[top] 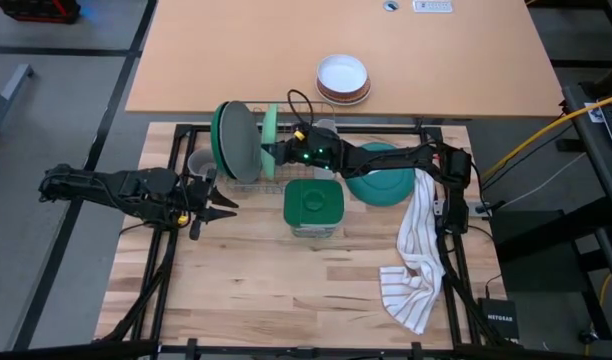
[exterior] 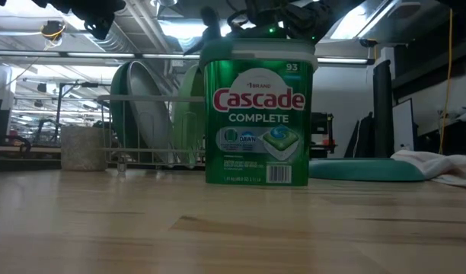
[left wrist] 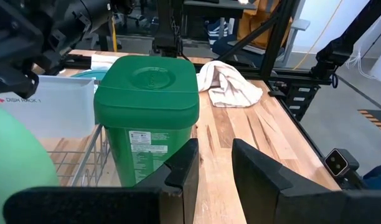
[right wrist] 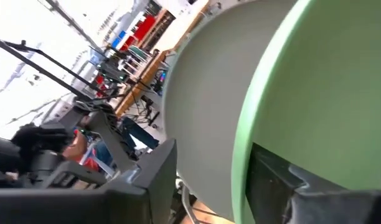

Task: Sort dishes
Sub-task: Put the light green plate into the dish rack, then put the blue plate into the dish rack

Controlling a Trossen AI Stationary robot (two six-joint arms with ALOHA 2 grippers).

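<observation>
Your right tool (top: 269,150) reaches in from the right, over the wire rack (top: 248,183) at the far middle of the bench (top: 286,290), and its fingers (right wrist: 150,180) stand apart, one on each side of the light green plate (top: 270,128), not clamped on it. That plate stands on edge in the rack, with the grey plate (top: 248,150) just to its left and the dark green plate (top: 226,135) left of that, all three upright. The small grey mug (top: 200,163) sits just left of the rack. The teal plate (top: 378,180) lies flat on the bench to the right, partly under the right arm, with the striped towel (top: 414,262) draped beside it and trailing toward the near right. A green detergent tub (top: 313,207) stands just near of the rack, in the middle. Your left tool (top: 218,198) hangs over the left side of the bench near the mug, its fingers (left wrist: 178,177) parted with nothing between them. On the tan table (top: 236,60) beyond, a white bowl (top: 343,76) rests on brown-rimmed ones.
</observation>
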